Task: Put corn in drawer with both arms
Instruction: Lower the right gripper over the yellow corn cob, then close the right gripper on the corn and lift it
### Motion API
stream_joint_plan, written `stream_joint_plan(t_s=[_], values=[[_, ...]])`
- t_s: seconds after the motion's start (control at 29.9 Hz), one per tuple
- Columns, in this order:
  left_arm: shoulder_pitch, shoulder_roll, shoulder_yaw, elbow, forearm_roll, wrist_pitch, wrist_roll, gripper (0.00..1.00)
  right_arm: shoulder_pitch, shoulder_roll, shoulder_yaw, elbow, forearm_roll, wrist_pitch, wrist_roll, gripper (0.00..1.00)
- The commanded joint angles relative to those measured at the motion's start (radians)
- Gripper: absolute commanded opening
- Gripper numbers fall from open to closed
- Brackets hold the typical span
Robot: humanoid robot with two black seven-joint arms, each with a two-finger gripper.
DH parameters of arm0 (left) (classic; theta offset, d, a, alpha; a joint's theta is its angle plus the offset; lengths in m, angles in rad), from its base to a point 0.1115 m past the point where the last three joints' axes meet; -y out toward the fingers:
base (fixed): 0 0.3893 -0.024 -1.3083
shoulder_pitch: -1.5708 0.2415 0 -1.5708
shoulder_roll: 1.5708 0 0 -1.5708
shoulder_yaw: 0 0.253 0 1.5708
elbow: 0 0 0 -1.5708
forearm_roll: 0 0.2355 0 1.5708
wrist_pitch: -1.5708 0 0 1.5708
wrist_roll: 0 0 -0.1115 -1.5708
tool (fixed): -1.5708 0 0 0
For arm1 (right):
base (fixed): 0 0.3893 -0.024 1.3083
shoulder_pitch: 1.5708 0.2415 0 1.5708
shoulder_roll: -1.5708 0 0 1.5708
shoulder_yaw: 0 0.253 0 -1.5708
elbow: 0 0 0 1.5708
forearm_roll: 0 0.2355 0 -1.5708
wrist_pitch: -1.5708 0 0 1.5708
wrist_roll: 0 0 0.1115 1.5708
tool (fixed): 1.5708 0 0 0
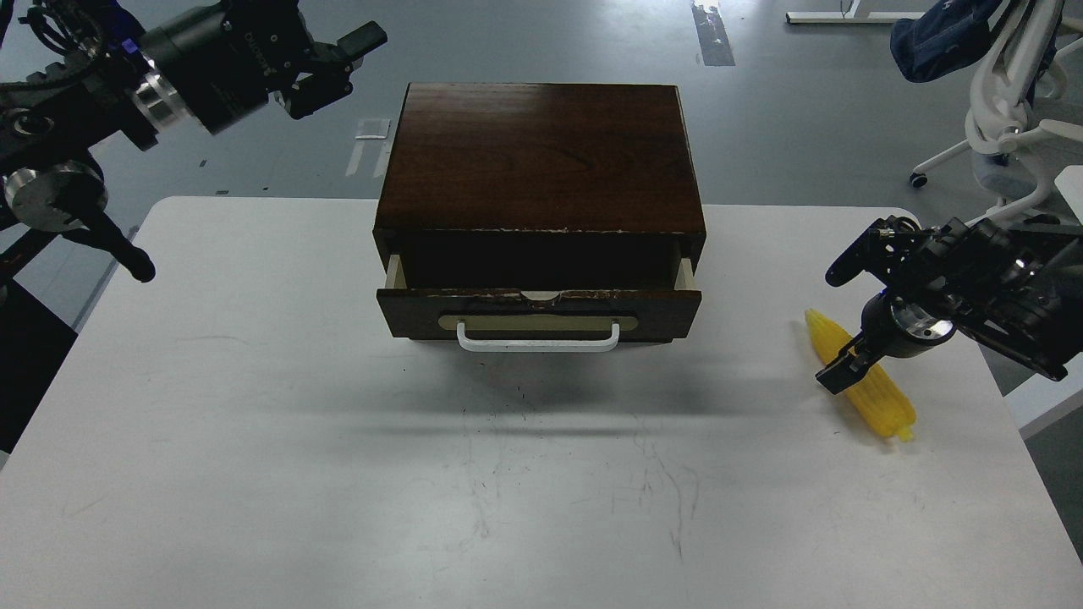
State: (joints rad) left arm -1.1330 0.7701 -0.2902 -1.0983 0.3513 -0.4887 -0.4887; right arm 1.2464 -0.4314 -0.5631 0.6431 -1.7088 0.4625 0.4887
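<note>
The corn (880, 404) lies on the white table (254, 423) at the right, pointing away and to the left. My right gripper (838, 317) is open just above the corn's far half; its lower finger (833, 372) overlaps the cob and its upper finger (846, 260) stands clear of it. I cannot tell whether the lower finger touches the corn. The drawer (538, 309) of the dark wooden box (541, 156) is pulled partly out, with its white handle (538, 340) facing me. My left gripper (343, 63) is open and empty in the air, left of the box's back corner.
The box stands at the table's far middle. A white office chair (1011, 101) with a dark blue cloth stands on the floor at the far right. The table's right edge runs close past the corn.
</note>
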Motion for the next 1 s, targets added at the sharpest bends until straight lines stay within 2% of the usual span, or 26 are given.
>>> stream_joint_plan(t_s=[0.0, 0.1, 0.13, 0.17, 0.27, 0.33, 0.43, 0.5, 0.63, 0.74, 0.97], values=[[-0.001, 0.000, 0.000, 0.000, 0.000, 0.000, 0.000, 0.99, -0.004, 0.000, 0.000, -0.002, 0.000, -0.008, 0.000, 1.00], [-0.001, 0.001, 0.000, 0.000, 0.000, 0.000, 0.000, 0.99, -0.015, 0.000, -0.001, -0.002, 0.001, -0.038, 0.000, 0.96], [-0.001, 0.001, 0.000, 0.000, 0.000, 0.000, 0.000, 0.99, -0.016, 0.000, -0.006, -0.002, 0.001, -0.050, 0.000, 0.90], [-0.001, 0.001, 0.000, 0.000, 0.000, 0.000, 0.000, 0.99, -0.019, 0.000, -0.008, -0.002, 0.001, -0.059, 0.000, 0.78], [-0.001, 0.001, 0.000, 0.000, 0.000, 0.000, 0.000, 0.99, -0.019, 0.005, -0.008, -0.002, 0.001, -0.068, 0.000, 0.58], [-0.001, 0.001, 0.002, 0.000, 0.000, 0.000, 0.000, 0.99, -0.019, 0.011, -0.012, -0.002, 0.001, -0.070, 0.000, 0.55], [-0.001, 0.001, 0.002, 0.000, 0.002, 0.000, 0.000, 0.99, -0.012, 0.013, -0.027, 0.000, 0.000, -0.070, 0.000, 0.38], [-0.001, 0.001, 0.002, 0.000, 0.002, 0.000, 0.000, 0.99, -0.009, 0.013, -0.029, 0.000, 0.001, -0.070, 0.000, 0.37], [-0.001, 0.002, 0.002, 0.000, 0.002, 0.000, 0.000, 0.99, 0.007, 0.005, -0.028, 0.015, 0.005, -0.070, 0.000, 0.25], [-0.001, 0.003, 0.000, 0.000, 0.002, 0.000, 0.000, 0.99, 0.016, 0.002, -0.028, 0.019, 0.009, -0.070, 0.000, 0.00], [-0.002, 0.014, -0.001, 0.000, 0.000, 0.000, 0.000, 0.99, 0.180, -0.066, -0.018, 0.154, 0.080, -0.062, 0.000, 0.00]])
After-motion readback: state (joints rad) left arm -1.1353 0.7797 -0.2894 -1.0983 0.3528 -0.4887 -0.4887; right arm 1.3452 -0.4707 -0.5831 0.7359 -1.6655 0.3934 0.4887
